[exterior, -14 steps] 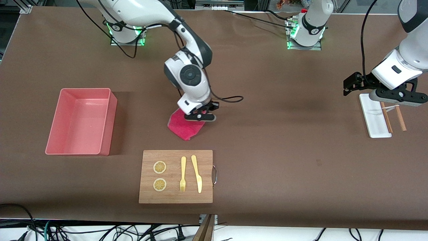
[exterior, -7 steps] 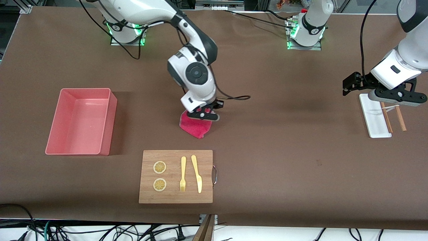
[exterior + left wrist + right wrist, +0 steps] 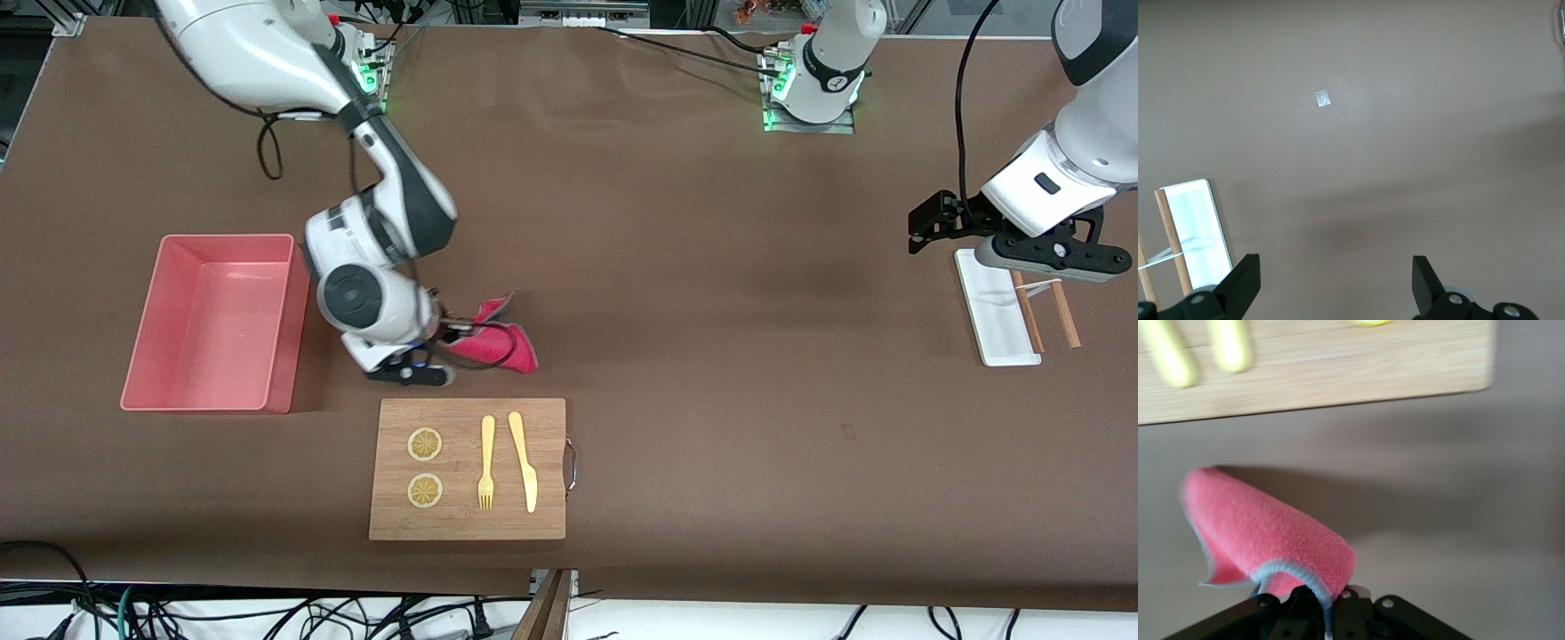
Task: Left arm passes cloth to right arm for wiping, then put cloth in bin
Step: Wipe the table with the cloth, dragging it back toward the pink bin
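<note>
Brown table (image 3: 711,373) stretching wide under both arms, cables trailing along the front edge.

Right gripper (image 3: 425,348) low over the mat between the bin (image 3: 142,391) and the wooden board (image 3: 551,524), clamped tight on the cloth (image 3: 498,347). Crimson-pink, fuzzy, trailing out from the fingers toward the left arm's end of the table, one corner flicked upward. Seen from the right wrist: cloth (image 3: 1265,533) pinched at its pale-edged hem, folded over in a soft roll, hanging above the brown mat with its shadow beneath, board (image 3: 1338,367) edge just past it.

Bin sitting at the right arm's end of the table, pale pink, rounded corners, nothing inside. Cloth not in it yet, well short of its wall.

On the board: two lemon slices (image 3: 425,444), a yellow fork (image 3: 486,462), a yellow knife (image 3: 524,462), a metal handle at one short side.

Left gripper (image 3: 1045,258) waiting up in the air over the white tray (image 3: 991,329) at the left arm's end, fingers (image 3: 1238,287) spread wide, holding nothing. Two wooden sticks (image 3: 1062,311) lying beside the tray. Small pale scrap (image 3: 1323,99) on the mat in the left wrist view.
</note>
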Available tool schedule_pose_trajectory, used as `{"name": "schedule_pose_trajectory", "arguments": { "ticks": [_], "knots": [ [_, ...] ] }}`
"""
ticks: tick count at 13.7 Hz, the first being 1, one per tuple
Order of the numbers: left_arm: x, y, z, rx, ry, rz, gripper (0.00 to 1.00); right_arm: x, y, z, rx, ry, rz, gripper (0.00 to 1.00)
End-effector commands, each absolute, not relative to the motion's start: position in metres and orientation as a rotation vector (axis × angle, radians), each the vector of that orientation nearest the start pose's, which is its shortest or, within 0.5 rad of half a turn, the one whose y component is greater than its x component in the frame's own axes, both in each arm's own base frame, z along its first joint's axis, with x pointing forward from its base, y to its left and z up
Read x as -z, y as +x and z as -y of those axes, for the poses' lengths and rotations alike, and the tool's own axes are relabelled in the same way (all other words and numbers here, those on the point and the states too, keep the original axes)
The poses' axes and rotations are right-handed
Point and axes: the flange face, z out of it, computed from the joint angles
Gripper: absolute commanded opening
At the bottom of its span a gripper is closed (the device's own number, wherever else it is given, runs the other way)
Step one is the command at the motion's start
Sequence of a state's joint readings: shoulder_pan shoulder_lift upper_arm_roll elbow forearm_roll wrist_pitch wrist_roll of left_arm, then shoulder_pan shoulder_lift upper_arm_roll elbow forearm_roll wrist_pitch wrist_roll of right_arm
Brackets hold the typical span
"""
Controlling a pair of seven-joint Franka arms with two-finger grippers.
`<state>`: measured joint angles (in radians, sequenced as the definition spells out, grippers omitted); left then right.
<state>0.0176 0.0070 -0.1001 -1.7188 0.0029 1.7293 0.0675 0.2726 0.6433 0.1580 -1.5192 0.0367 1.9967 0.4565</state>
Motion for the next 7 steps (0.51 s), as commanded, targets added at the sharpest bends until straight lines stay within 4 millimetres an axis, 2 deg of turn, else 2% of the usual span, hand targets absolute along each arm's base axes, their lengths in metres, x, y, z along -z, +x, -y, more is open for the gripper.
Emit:
{"name": "schedule_pose_trajectory", "arguments": {
  "ticks": [1,4,7],
  "knots": [
    [-0.568,0.562,0.049,0.019,-3.132,-0.234,1.00,-0.278,0.630,-0.223,-0.346,-3.042,0.027,0.00],
    [-0.568,0.562,0.049,0.019,-3.132,-0.234,1.00,-0.279,0.641,-0.170,-0.342,-3.021,0.168,0.00],
    [-0.568,0.562,0.049,0.022,-3.132,-0.234,1.00,-0.292,0.649,-0.121,-0.329,-3.038,0.307,0.00]
  ]
}}
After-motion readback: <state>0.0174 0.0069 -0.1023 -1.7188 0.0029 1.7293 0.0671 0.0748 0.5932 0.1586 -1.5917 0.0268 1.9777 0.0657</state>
